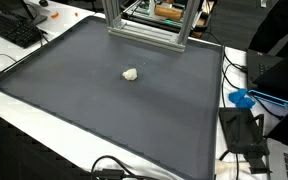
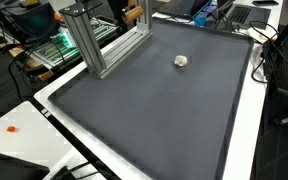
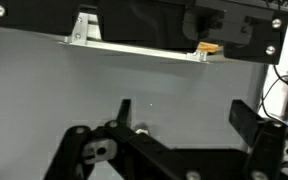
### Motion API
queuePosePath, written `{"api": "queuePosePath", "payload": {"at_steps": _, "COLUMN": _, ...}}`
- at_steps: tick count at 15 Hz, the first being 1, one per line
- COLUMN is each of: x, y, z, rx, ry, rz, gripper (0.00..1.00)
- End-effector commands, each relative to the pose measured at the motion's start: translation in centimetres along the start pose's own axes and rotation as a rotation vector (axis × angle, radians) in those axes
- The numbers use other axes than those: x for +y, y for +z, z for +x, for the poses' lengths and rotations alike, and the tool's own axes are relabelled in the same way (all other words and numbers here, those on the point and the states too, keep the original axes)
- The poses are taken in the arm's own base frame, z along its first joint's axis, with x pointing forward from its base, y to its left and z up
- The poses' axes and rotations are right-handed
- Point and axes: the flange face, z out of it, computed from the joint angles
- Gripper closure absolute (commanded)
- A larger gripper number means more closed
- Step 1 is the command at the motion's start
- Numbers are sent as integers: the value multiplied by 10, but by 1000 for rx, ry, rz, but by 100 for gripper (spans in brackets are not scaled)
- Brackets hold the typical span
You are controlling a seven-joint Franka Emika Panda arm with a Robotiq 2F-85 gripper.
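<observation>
Pincer (image 3: 182, 118) is spread wide apart above the dark mat (image 1: 74, 110); little white lump (image 1: 130, 74) just sits alone mid-mat.

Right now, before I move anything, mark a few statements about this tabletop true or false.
1. A small white lump lies on the dark mat. True.
2. The jaws grip the lump. False: in the wrist view they stand apart and empty; the lump lies free on the mat.
3. An aluminium frame stands at one edge of the mat. True.
4. A keyboard lies on the mat. False: it lies off the mat, on the white table.
</observation>
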Motion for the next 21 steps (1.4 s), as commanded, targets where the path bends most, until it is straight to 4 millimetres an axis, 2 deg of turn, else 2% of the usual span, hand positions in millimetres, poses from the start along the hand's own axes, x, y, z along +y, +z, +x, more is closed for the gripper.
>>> {"api": "queuePosePath", "payload": {"at_steps": 1, "x": -24, "y": 4, "z": -39, "rx": 108, "ry": 123, "rz": 60, "gripper": 0}}
{"api": "queuePosePath", "payload": {"at_steps": 5, "x": -47, "y": 23, "z": -66, "rx": 213, "ry": 164, "rz": 32, "gripper": 0}}
{"api": "queuePosePath", "payload": {"at_steps": 9, "x": -67, "y": 48, "z": -84, "rx": 237, "ry": 147, "rz": -15, "gripper": 0}}
{"api": "queuePosePath", "payload": {"at_steps": 14, "x": -84, "y": 72, "z": -89, "rx": 219, "ry": 132, "rz": -29, "gripper": 0}}
{"api": "queuePosePath", "payload": {"at_steps": 21, "x": -87, "y": 97, "z": -89, "rx": 190, "ry": 141, "rz": -49, "gripper": 0}}
